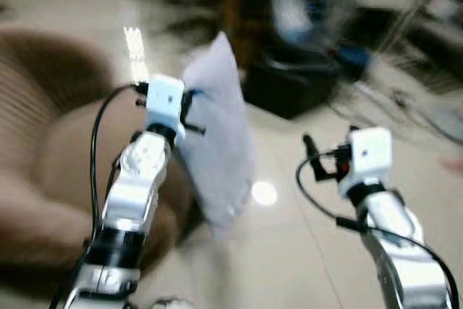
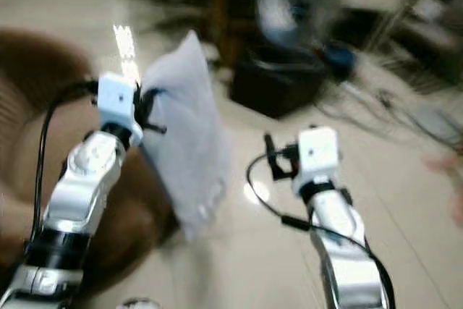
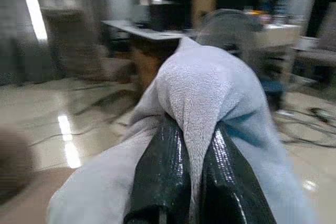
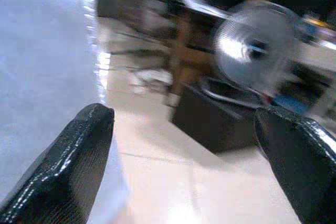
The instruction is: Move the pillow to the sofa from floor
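Left wrist view shows the left hand point(image 3: 191, 177) pinching a fold of the pillow point(image 3: 210, 93) tight between its two black fingers point(image 3: 160, 174). From the head views, the one grey pillow point(image 1: 217, 132) hangs in the air from that hand point(image 1: 189, 110), off the floor point(image 1: 289, 251), just beside the brown sofa point(image 1: 43, 171) but not on it yet. The right hand point(image 4: 189, 156) is wide open and holds nothing; its fingers point(image 4: 68, 166) are far apart, and it sits near the pillow's side without touching it, as far as I can tell. I think the pillow could slip out, because only a small bit of cloth is pinched and the rest hangs down heavy. It could also swing and miss the sofa if the arm moves fast, since the pictures are blurry and the robot seems to be moving. It might land on the sofa's edge and fall back to the floor. I count one pillow, one sofa, two hands, one fan point(image 4: 254, 45) and one black box point(image 1: 289, 85) under it.
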Robot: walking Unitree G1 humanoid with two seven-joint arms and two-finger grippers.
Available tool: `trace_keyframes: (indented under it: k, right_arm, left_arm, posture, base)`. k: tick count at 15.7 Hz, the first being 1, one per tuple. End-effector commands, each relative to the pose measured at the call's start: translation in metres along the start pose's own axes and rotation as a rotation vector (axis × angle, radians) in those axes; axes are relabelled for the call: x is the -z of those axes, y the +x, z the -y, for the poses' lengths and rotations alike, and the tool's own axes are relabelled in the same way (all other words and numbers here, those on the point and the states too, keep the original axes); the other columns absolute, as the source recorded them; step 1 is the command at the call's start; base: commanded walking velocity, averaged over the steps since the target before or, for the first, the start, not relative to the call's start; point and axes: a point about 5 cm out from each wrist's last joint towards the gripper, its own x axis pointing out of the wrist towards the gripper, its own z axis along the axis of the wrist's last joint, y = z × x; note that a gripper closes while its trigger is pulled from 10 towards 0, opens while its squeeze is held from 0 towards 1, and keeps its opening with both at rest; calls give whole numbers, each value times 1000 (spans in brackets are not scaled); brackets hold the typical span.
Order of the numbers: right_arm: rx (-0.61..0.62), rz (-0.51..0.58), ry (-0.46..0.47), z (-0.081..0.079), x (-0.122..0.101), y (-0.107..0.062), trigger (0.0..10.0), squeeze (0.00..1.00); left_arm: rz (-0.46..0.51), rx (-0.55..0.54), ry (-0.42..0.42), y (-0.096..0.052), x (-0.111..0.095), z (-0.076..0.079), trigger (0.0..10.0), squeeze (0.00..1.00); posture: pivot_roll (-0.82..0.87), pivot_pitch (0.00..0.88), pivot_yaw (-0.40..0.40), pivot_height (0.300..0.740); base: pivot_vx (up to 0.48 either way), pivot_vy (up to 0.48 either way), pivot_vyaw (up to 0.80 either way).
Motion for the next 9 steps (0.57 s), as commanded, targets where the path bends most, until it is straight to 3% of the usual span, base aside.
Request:
trace_keyframes:
  k: [1,9]
  right_arm:
    - [-18,-5,-4,-1,2,-1,10000,0]
    - [21,-9,4,4,6,0,10000,0]
  left_arm:
    - [73,-3,30,3,-15,-1,10000,0]
    - [56,45,19,16,-11,13,10000,0]
  posture:
    - [69,0,-105,740]
    - [71,0,-107,740]
  base:
    - [371,0,800]
    - [374,0,800]
